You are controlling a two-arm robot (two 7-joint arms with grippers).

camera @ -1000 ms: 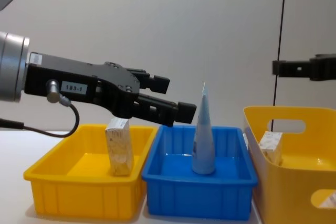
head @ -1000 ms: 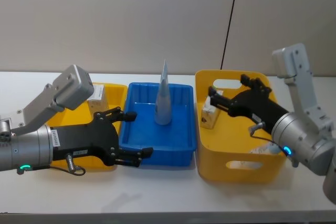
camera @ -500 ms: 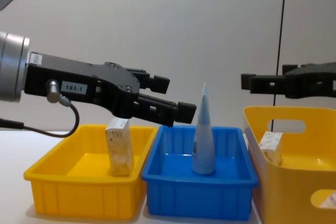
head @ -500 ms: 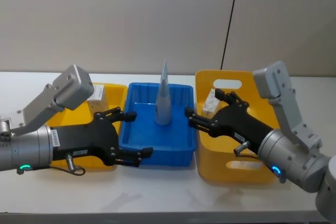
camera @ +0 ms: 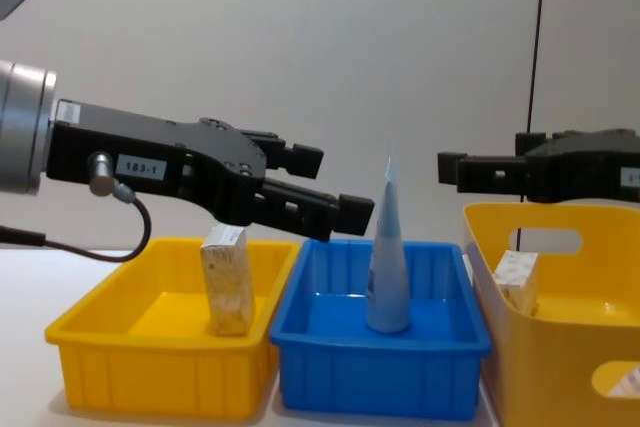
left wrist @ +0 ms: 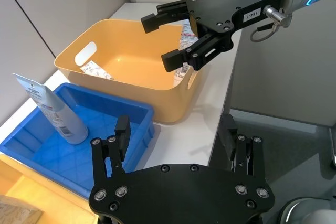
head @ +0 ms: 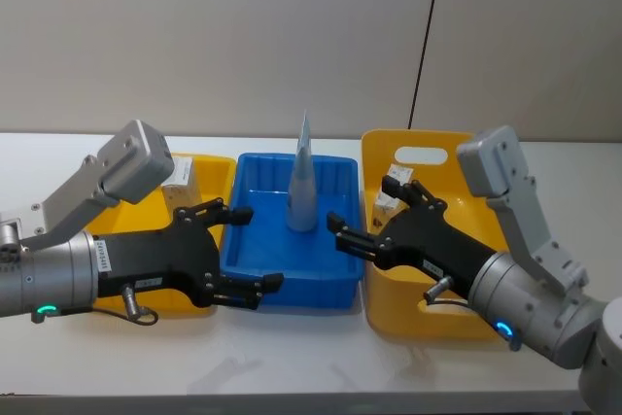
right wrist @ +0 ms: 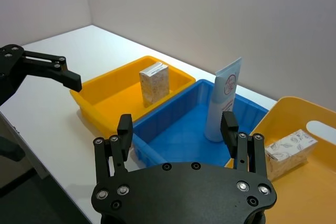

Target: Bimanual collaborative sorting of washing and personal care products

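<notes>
In blue bin [head: 255, 252] — pouch [head: 302, 182] upright between open left gripper [head: 245, 246], right gripper [head: 367, 217].

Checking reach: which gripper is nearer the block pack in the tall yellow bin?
Right. The right gripper hovers just beside that pack; the left gripper is across the blue bin.

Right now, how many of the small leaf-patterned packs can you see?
2, perhaps more hidden in the tall bin. One pack stands in the shallow yellow tray. One lies in the tall yellow bin, by its handle wall.
</notes>
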